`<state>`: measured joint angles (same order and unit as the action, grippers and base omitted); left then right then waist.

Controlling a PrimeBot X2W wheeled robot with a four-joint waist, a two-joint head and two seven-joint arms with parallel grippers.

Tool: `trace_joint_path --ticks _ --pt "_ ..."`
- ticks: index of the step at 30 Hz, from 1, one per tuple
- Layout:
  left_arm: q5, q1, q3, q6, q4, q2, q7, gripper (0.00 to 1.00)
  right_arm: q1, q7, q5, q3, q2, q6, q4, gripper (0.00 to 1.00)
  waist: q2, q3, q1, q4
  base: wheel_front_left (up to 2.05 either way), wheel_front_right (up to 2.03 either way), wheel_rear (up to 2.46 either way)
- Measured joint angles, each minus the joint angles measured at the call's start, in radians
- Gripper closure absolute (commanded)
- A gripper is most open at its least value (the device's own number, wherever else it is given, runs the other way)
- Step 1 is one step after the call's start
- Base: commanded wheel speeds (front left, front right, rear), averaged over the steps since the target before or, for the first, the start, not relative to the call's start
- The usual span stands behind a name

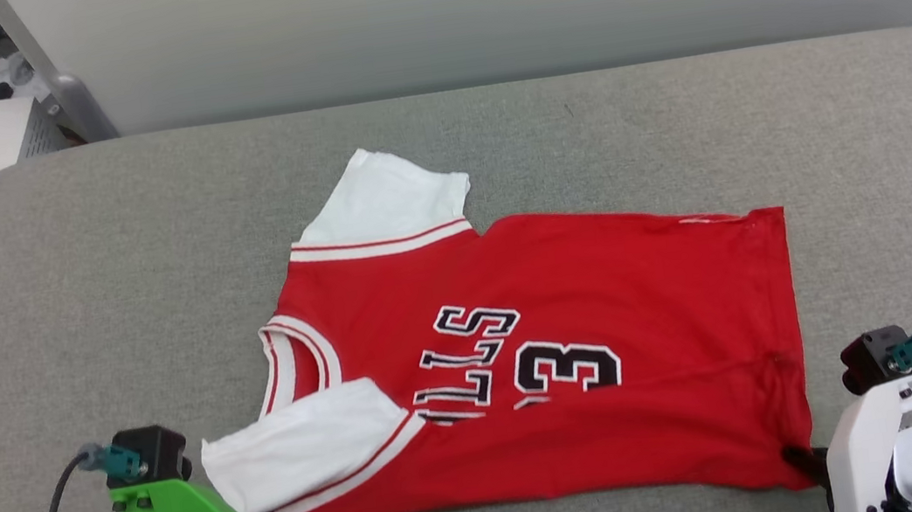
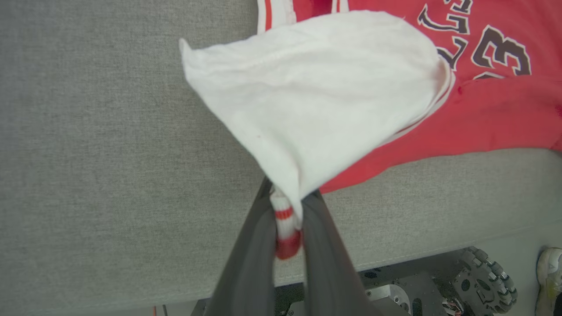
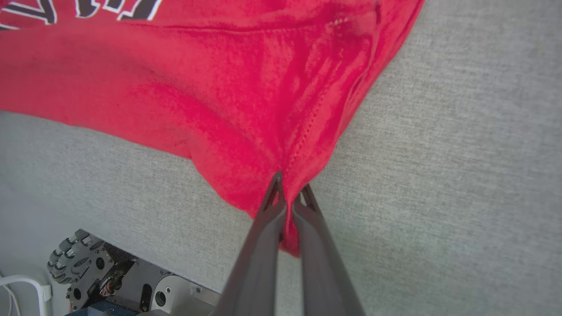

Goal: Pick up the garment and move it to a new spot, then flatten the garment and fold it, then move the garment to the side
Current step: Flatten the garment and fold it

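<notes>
A: Grey fabric table [image 1: 71, 280], one garment [image 1: 564, 277] lying mid-table. Grippers?
B: Two: left gripper [image 2: 287, 210] pinching the near-left sleeve cuff, right gripper [image 3: 290, 197] clamped on the near-right hem corner, looks like.

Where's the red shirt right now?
In the head view the garment lies centred on the grey table, near edge pinched by the left gripper and right gripper.

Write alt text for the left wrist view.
The left claw is shut on the red-and-white cuff of the white sleeve of the garment, and the sleeve fans out over a grey fabric surface. The garment's red body with black lettering lies at upper right.
</notes>
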<state>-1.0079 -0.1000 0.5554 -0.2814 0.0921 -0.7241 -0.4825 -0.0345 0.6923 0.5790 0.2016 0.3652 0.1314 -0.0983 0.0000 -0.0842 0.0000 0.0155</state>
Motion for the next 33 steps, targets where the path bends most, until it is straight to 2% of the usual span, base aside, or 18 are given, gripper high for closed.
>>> trace_joint_path --ticks 7,12,19,20,21,22,23,28,33 --pt "-0.042 0.109 -0.022 -0.037 0.044 -0.034 0.012 1.00 0.091 0.028 0.007 -0.017 0.012 0.000 0.045 1.00 0.0000 0.059 0.0000 0.004 0.00 0.00 0.00" --pt "-0.057 0.157 -0.022 -0.053 0.045 -0.033 0.021 1.00 0.139 0.051 0.006 -0.035 0.003 0.000 0.074 1.00 0.0000 0.062 0.0000 0.008 0.00 0.00 0.00" --pt "-0.077 0.160 -0.010 -0.048 -0.025 0.024 0.036 1.00 0.160 0.045 0.002 -0.046 -0.028 0.000 0.068 1.00 0.0000 0.044 0.0000 0.010 0.00 0.00 0.00" --pt "-0.082 0.158 -0.008 -0.041 -0.041 0.036 0.042 1.00 0.160 0.035 -0.001 -0.047 -0.032 0.000 0.065 0.82 0.0000 0.042 0.0000 0.010 0.00 0.00 0.00" --pt "-0.083 0.155 -0.005 -0.035 -0.057 0.044 0.043 0.76 0.160 0.029 -0.001 -0.049 -0.039 0.000 0.061 0.57 0.0000 0.040 0.0000 0.010 0.00 0.00 0.00" --pt "-0.083 0.152 -0.004 -0.032 -0.068 0.050 0.046 0.57 0.159 0.023 -0.002 -0.049 -0.041 0.000 0.058 0.40 0.0000 0.039 0.0000 0.010 0.00 0.00 0.00" --pt "-0.083 0.146 -0.005 -0.027 -0.083 0.057 0.051 0.01 0.159 0.011 -0.005 -0.051 -0.044 0.000 0.057 0.00 0.0000 0.039 0.0000 0.009 0.00 0.00 0.00" --pt "-0.080 0.115 -0.011 -0.004 -0.114 0.068 0.084 0.00 0.158 -0.089 -0.040 -0.078 -0.054 0.000 0.061 0.00 0.0000 0.042 0.0000 0.008 0.00 0.00 0.00" --pt "-0.032 0.082 -0.024 -0.003 -0.103 0.065 0.139 0.00 0.146 -0.251 -0.113 -0.134 -0.099 0.000 0.082 0.00 0.0000 0.050 0.0000 0.008 0.00 0.00 0.00"
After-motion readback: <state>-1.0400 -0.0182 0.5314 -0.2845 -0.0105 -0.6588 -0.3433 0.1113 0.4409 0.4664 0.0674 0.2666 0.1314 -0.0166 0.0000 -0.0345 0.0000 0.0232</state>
